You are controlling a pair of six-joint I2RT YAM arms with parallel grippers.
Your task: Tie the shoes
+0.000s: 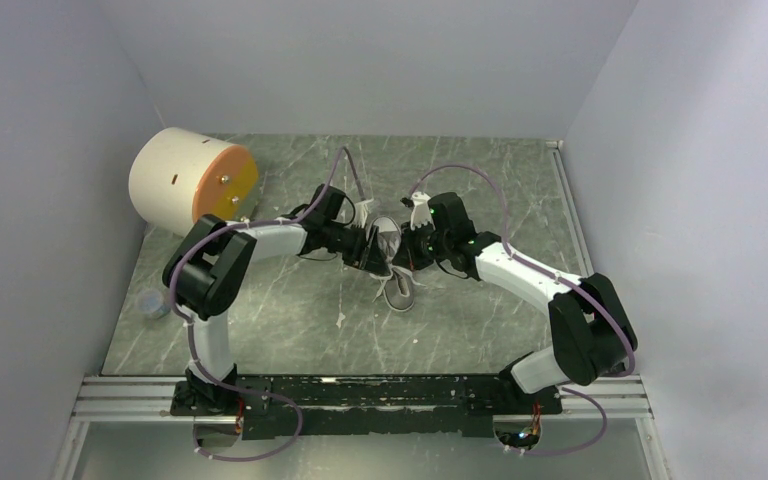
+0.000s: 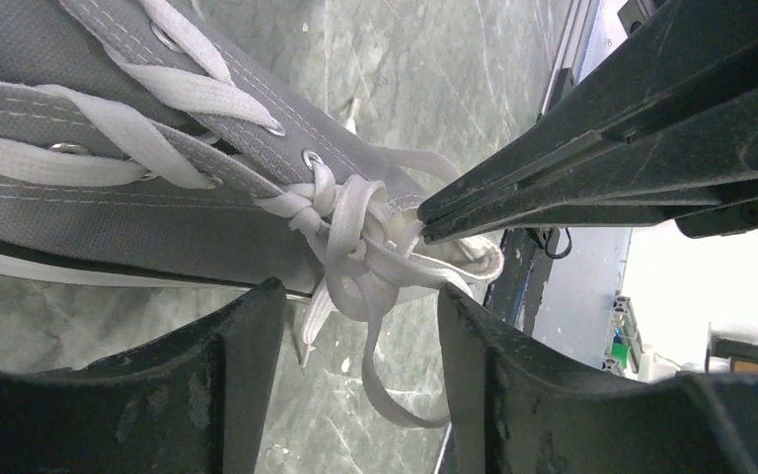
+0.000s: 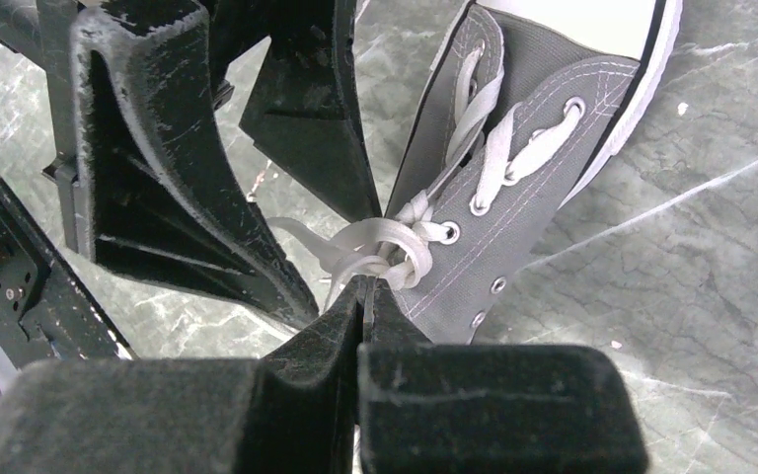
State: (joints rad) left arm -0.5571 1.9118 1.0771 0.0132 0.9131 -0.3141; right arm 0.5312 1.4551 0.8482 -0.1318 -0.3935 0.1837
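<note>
Top external view: both arms reach to the middle of the table (image 1: 290,320), and their tips meet over the sneaker (image 1: 396,282), which lies between the two pincers.
Done so far: judging by the wrist views, the laces (image 2: 353,242) are threaded through the eyelets. They are crossed into a first knot beside the top eyelet (image 2: 311,158), and a loose bundle of loops hangs off that knot.
Left to do: no neat bow shows. I judge the loops are not yet drawn through and pulled snug, and one free end dangles toward the table.
Right pincer (image 3: 363,296): its jaws are pressed together, pinching a lace strand right at the knot. The sneaker's eyelet row lies just beyond its tips, with the white toe cap farther out.
Left pincer (image 2: 360,341): its jaws are spread apart and grip nothing. The lace bundle sits between its fingers, and the sneaker's grey side is just ahead of them.
Pincer to pincer: the tips face each other across the knot, very near, with only the lace bundle between them.
</note>
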